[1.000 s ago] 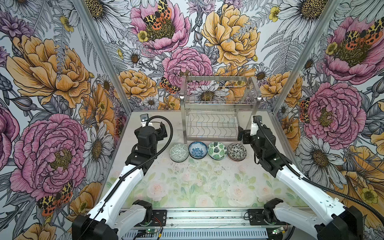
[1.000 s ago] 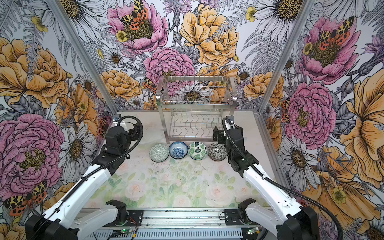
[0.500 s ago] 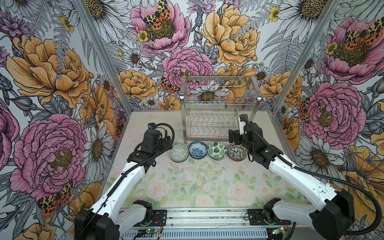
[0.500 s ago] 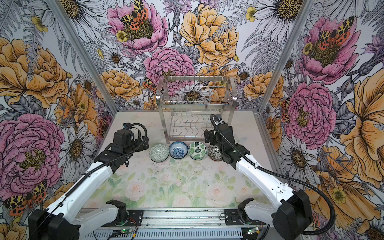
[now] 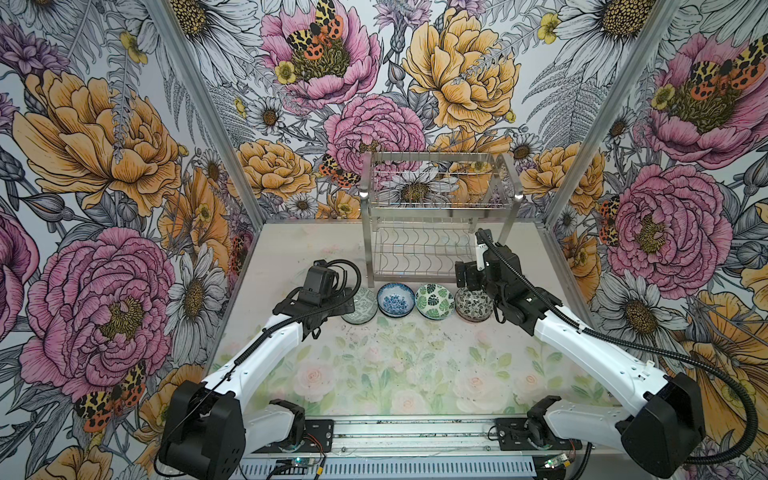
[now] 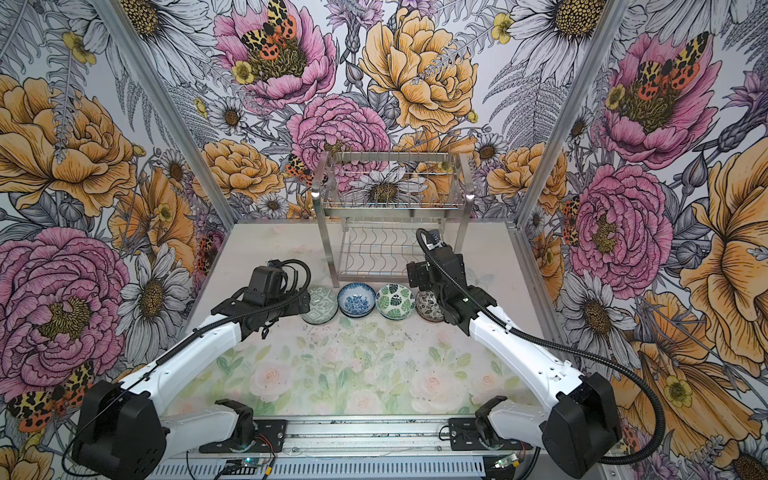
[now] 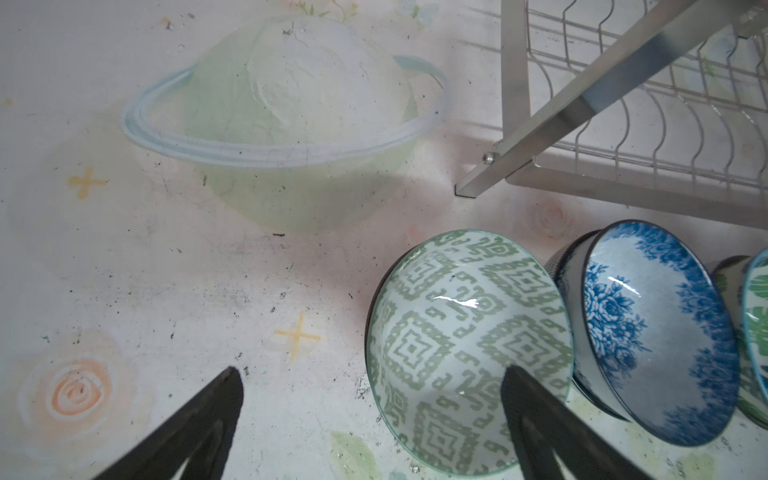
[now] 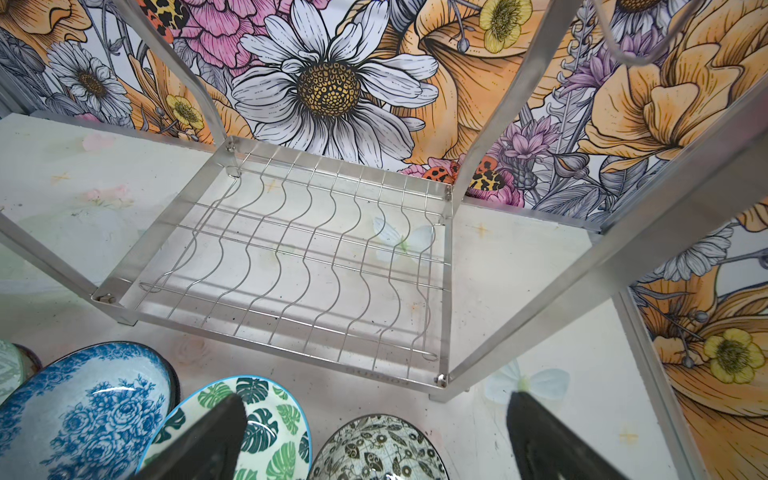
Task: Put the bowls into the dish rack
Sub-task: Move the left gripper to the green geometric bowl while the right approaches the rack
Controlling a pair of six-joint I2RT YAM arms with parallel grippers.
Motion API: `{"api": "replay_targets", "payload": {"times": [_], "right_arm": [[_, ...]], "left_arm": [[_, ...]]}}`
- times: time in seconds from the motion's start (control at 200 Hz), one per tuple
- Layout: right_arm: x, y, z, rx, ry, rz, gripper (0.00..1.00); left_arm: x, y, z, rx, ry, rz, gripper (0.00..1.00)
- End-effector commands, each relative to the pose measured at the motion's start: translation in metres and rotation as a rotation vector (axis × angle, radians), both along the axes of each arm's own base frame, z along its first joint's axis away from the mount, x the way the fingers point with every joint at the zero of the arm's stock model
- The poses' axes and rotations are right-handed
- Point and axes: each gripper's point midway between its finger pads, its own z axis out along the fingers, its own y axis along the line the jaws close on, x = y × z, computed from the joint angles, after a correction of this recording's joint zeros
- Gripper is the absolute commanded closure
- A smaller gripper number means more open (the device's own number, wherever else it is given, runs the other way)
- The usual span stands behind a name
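You are on the approach: nothing is held, and the bowls (image 5: 396,300) stand in a row just before the dish rack (image 5: 440,212). Your left gripper (image 7: 370,370) gapes wide and empty, and the near rim of the green-patterned bowl (image 7: 465,345) sits between its fingers (image 7: 536,415). Your right gripper (image 8: 376,395), equally wide and empty, has the black-and-white bowl (image 8: 374,449) below, between its fingers. The next move likely calls for lowering onto a rim and closing.

Left arm (image 5: 257,353) and right arm (image 5: 590,353): white shells, black joints, ribbed black cables (image 5: 345,262); left gripper (image 7: 372,370) has tapered black fingers (image 7: 532,419).
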Motion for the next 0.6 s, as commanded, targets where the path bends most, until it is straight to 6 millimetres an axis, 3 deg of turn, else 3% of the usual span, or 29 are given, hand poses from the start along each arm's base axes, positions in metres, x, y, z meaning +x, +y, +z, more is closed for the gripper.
{"api": "replay_targets", "payload": {"times": [0.0, 0.595], "right_arm": [[0.003, 0.005, 0.005, 0.004, -0.002, 0.010, 0.01], [0.006, 0.009, -0.005, -0.010, 0.021, 0.020, 0.01]], "left_arm": [[-0.002, -0.008, -0.010, -0.035, 0.020, -0.011, 0.01], [-0.005, -0.014, -0.040, -0.045, 0.086, -0.027, 0.07]]}}
